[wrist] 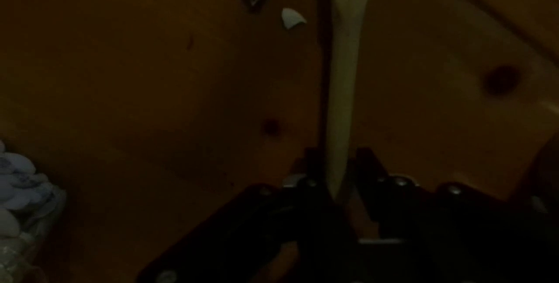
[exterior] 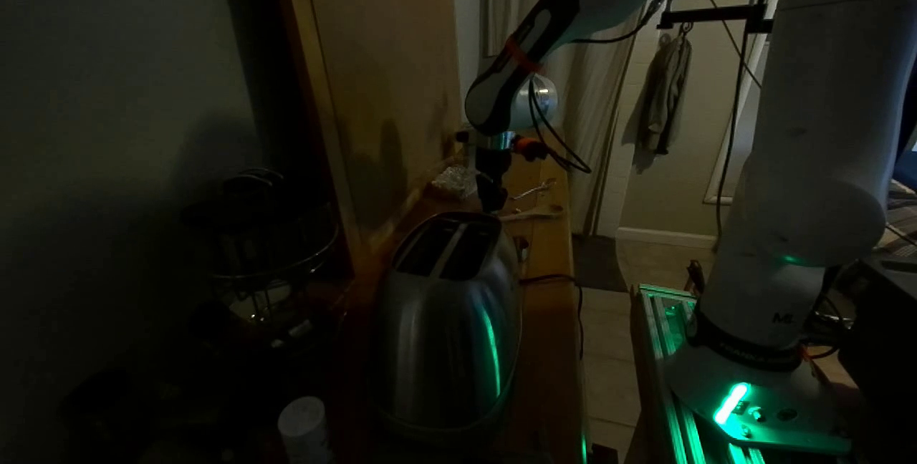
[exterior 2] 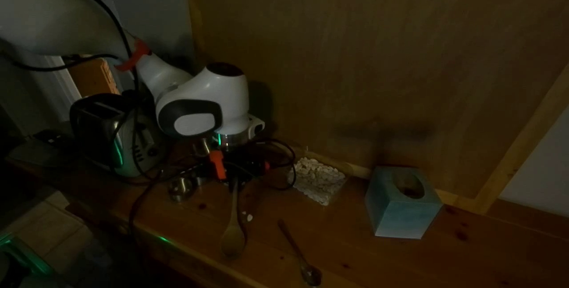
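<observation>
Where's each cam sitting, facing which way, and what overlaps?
In an exterior view: at the toaster end, looking along the counter; arm and base show.
In an exterior view: raised, facing the wooden panel; arm at picture left.
Wrist view: wrist-mounted, looking down at the wooden spoon; gripper at bottom.
Both exterior views share toaster, arm, wooden spoon.

There's the gripper (exterior 2: pixel 234 183) at the wooden spoon (exterior 2: pixel 234 237), handle end! From here, white pieces (exterior 2: pixel 318 178) and a tissue box (exterior 2: pixel 400 212) sit right of the spoon, the toaster (exterior 2: pixel 126 146) left.
</observation>
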`<state>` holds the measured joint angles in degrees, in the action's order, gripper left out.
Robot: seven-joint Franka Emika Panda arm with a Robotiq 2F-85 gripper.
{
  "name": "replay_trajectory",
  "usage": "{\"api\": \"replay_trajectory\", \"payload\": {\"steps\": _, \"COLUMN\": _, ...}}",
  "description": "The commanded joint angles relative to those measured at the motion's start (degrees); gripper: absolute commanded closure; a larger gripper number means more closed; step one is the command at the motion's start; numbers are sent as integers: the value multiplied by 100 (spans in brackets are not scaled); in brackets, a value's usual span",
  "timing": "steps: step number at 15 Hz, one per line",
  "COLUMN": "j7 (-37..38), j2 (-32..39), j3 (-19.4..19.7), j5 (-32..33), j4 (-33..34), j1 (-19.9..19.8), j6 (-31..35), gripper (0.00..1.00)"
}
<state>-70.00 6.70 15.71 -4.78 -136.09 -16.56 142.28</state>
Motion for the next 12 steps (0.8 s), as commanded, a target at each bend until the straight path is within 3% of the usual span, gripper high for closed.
{"api": "replay_trajectory", "payload": {"steps": 1, "j7": 16, "j2": 55, "j3": -100, "j5": -44, "j4": 127, "j1": -69, "j6": 12, "gripper": 42}}
{"api": "replay_trajectory", "payload": {"steps": 7, "j7": 67, "j2": -708, "j3": -221, "j5": 351, "j4": -3, "j1": 113, "j6": -207, "gripper": 2}}
{"api": "replay_trajectory", "payload": {"steps": 12, "j7": 395, "j2": -1352, "j3": -237, "j5": 941, "j4": 8, "j1": 244, "j6": -556, "gripper": 0}}
